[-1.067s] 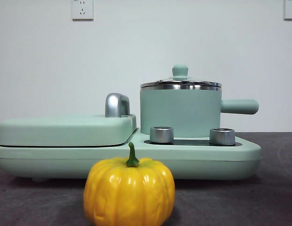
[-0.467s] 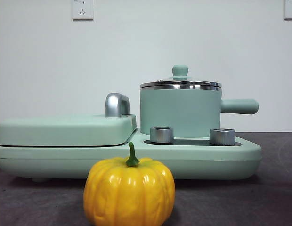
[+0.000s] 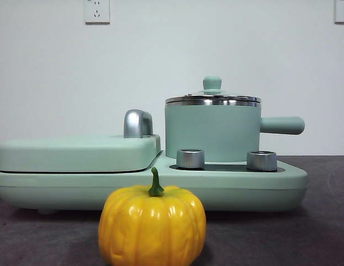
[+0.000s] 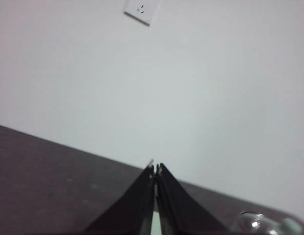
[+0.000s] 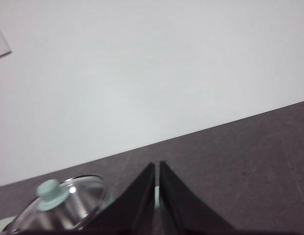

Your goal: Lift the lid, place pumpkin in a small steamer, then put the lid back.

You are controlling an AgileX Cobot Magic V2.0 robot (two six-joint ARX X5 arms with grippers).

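A glossy yellow-orange pumpkin (image 3: pixel 152 225) with a green stem stands on the dark table at the front. Behind it the mint-green small steamer (image 3: pixel 212 133) sits on a cooker base, its side handle (image 3: pixel 282 125) pointing right. The glass lid (image 3: pixel 212 97) with its mint knob rests on the steamer's rim. My left gripper (image 4: pixel 155 169) is shut and empty, held above the table facing the wall. My right gripper (image 5: pixel 157 166) is also shut and empty, with the lid (image 5: pixel 61 201) below and to one side of it. Neither arm shows in the front view.
The mint-green cooker base (image 3: pixel 150 185) spans most of the table, with a flat rounded cover (image 3: pixel 77 152) on its left half, a chrome handle (image 3: pixel 137 123) and two steel dials (image 3: pixel 190 158). White wall with sockets (image 3: pixel 97 10) behind.
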